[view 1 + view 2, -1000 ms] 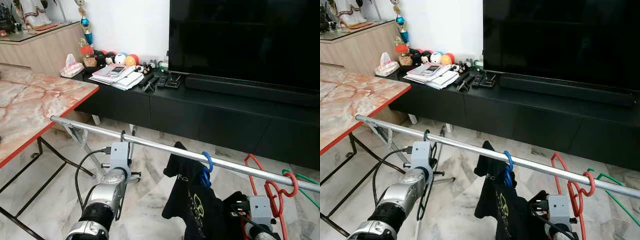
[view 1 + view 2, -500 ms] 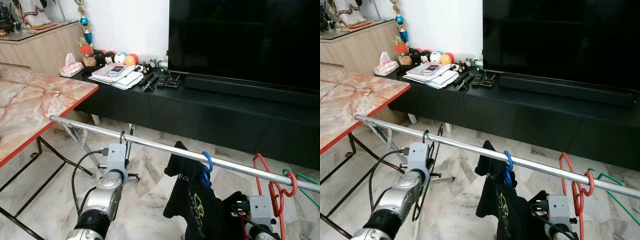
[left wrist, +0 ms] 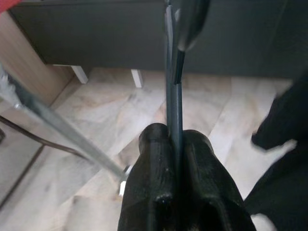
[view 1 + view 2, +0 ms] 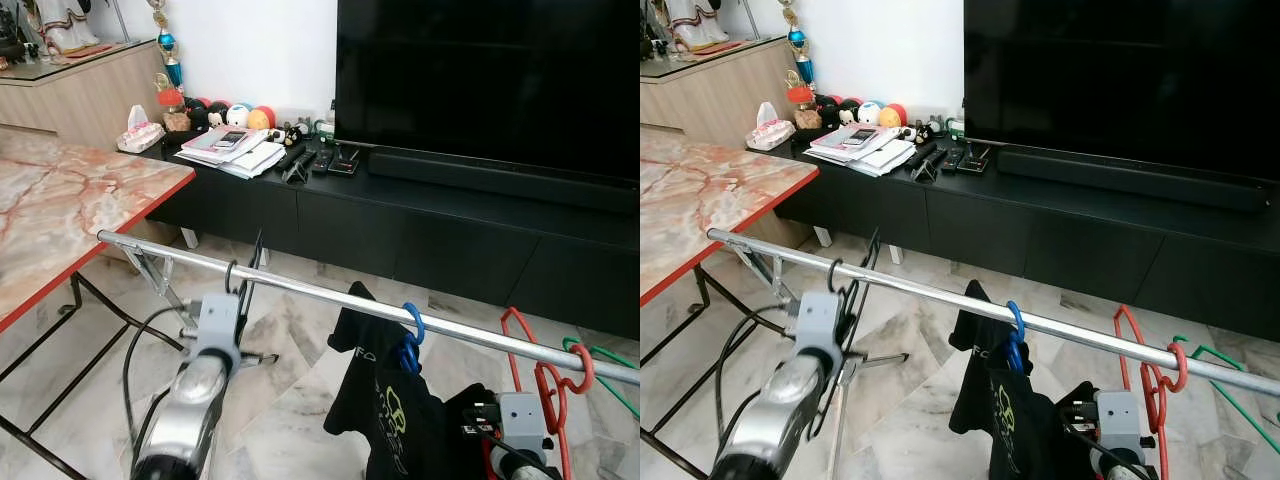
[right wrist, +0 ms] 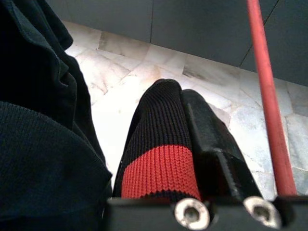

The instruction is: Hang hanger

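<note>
While a dark TV (image 4: pixel 490 85) looms over its long black console (image 4: pixel 420 220), a marble table (image 4: pixel 70 210) with a red edge stands to my left on the pale tiled floor (image 4: pixel 910 390). Across the room before me runs a silver rail (image 4: pixel 330 297), slanting from near the table down toward my right. On it hangs a black shirt (image 4: pixel 385 410) by a blue hook (image 4: pixel 413 325), and farther right a red hanger (image 4: pixel 545 385) and a green hanger (image 4: pixel 600 365) are hooked over the bar. My left gripper (image 3: pixel 174 144) is raised just below the rail's left stretch, its two fingers (image 3: pixel 154 168) pressed tight on the thin wire of a dark hanger (image 4: pixel 243 285); that hanger's hook (image 4: pixel 229 274) curls up at the rail, though whether it bears on the bar I cannot tell. My right gripper (image 5: pixel 185 120) sits low beside the shirt, with the red hanger's rod running just past it; one finger wears a black knit sleeve with a red band, and its fingers lie closed together with nothing seen between them. On the console's left end lie papers (image 4: pixel 235 152), remotes (image 4: pixel 315 160), round toys (image 4: pixel 235 115) and a tissue pack (image 4: pixel 142 135).
</note>
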